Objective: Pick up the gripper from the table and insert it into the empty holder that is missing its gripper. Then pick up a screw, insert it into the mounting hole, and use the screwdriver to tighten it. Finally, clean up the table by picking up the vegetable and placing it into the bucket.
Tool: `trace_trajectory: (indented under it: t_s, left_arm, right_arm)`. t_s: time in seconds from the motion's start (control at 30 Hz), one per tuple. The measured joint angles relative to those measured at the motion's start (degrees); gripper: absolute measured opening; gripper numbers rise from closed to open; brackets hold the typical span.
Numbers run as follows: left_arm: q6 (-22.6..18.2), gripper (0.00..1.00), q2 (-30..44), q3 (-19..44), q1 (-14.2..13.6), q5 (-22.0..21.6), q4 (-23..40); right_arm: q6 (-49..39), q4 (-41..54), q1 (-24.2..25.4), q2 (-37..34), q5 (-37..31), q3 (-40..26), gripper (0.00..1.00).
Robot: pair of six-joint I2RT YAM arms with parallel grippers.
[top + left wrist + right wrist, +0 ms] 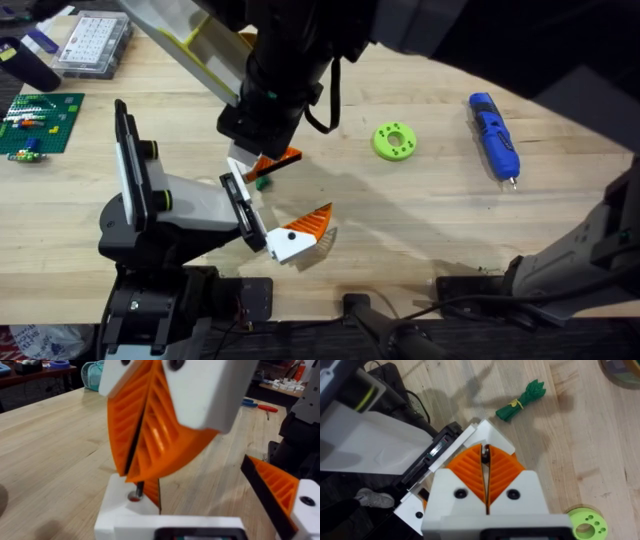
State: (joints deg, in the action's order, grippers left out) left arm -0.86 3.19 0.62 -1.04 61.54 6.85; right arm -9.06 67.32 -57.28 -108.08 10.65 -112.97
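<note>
My right gripper [268, 163] reaches across to the left arm and is shut on a dark screw [139, 488]. The screw's tip hangs just above the mounting hole [133, 496] in the white base of the gripper [125, 510], which sits in my left arm's holder. My left gripper [285, 198] is open, its other orange finger [272, 492] standing apart. From the right wrist, the screw [485, 453] shows between my orange fingers [502, 467]. The green vegetable [520, 402] lies on the table [420, 220] close by. The blue screwdriver [495, 135] lies far right. The bucket is only partly in view.
A lime-green disc [393, 140] lies between the arms and the screwdriver. At the far left are a green baseplate with bricks [40, 122] and a clear parts box [92, 45]. Bare wood stretches across the table's right half.
</note>
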Motion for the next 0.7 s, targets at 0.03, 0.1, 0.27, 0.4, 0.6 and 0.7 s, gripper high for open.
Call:
trace_trajectory:
  t_s: [0.03, 0.1, 0.27, 0.4, 0.6, 0.7]
  left_arm:
    - [0.02, 0.987, 0.01, 0.0, 0.0, 0.0, -0.4]
    - [0.0, 0.987, 0.01, 0.0, 0.0, 0.02, -0.5]
    - [0.0, 0.987, 0.01, 0.0, 0.0, 0.02, -0.5]
    - [0.0, 0.987, 0.01, 0.0, 0.0, 0.0, -0.5]
    - [0.0, 0.986, 0.01, 0.0, 0.0, 0.0, -0.52]
    - [0.0, 0.986, 0.01, 0.0, 0.0, 0.02, -0.52]
  right_arm:
    - [0.0, 0.01, 0.02, 0.01, -0.03, 0.0, 0.01]
    - [0.02, 0.26, 0.02, 0.01, -0.1, 0.0, 0.01]
    - [0.02, -0.28, 0.02, 0.01, -0.1, 0.0, 0.01]
    - [0.04, -0.34, 0.02, 0.01, -0.1, 0.0, 0.01]
    - [0.03, -0.47, 0.02, 0.01, -0.08, 0.0, 0.01]
    - [0.06, -0.47, 0.02, 0.01, -0.1, 0.0, 0.01]
